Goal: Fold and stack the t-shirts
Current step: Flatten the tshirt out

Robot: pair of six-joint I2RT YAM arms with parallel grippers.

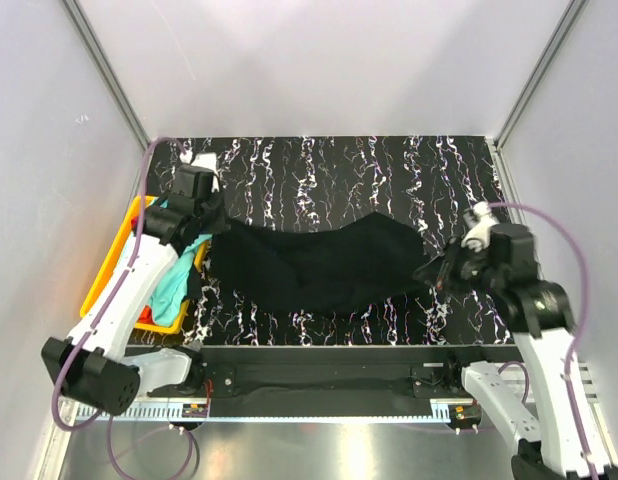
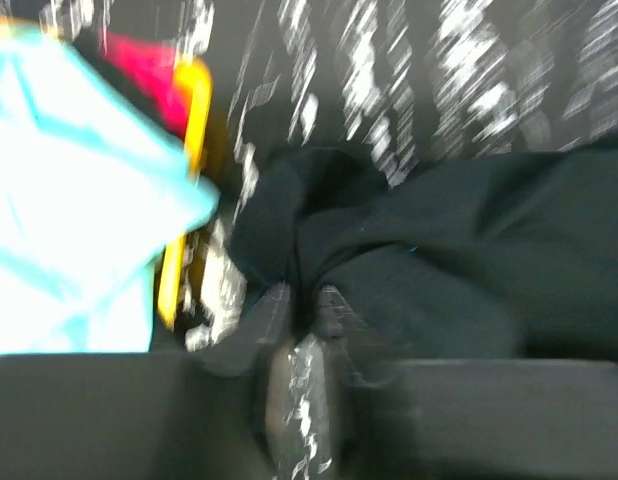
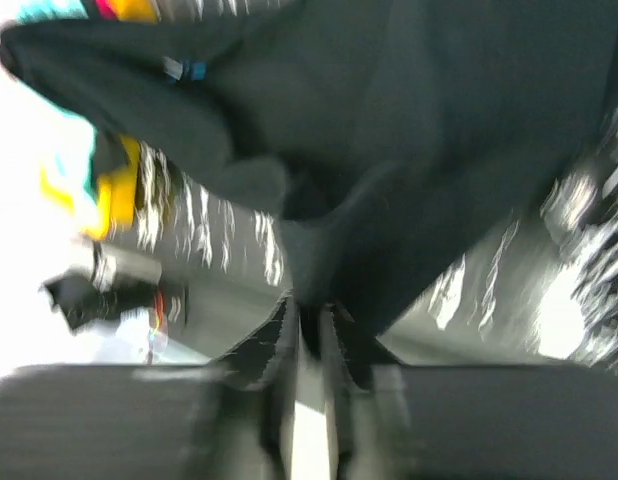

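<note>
You have the black t-shirt (image 1: 319,265) drawn out sideways across the middle of the patterned table (image 1: 389,165), one end at each arm. That explains the pose: taken by two opposite edges, the cloth spreads wide between them with only a shallow sag, so it can be made smooth before any fold. Your right gripper (image 3: 304,312) has its jaws almost pressed together on a gathered corner of the shirt. In the right wrist view the fabric narrows to a point just where it enters them, as a pinched fold does. Your left gripper (image 2: 301,325) sits at the shirt's other end, close by the yellow bin (image 1: 101,278). The cloth runs down to its fingertips, but that view is smeared and I cannot tell whether the jaws clamp it or stand slack. The turquoise t-shirt (image 1: 177,278) and an orange-red t-shirt (image 1: 147,316) lie heaped in the bin, the turquoise one spilling over its table-side rim, out of the working area. I judge the task to be early: one shirt is spread but not yet folded, and no stack exists. Watch the left end, where the black cloth lies near the bin's contents and could snag them.
</note>
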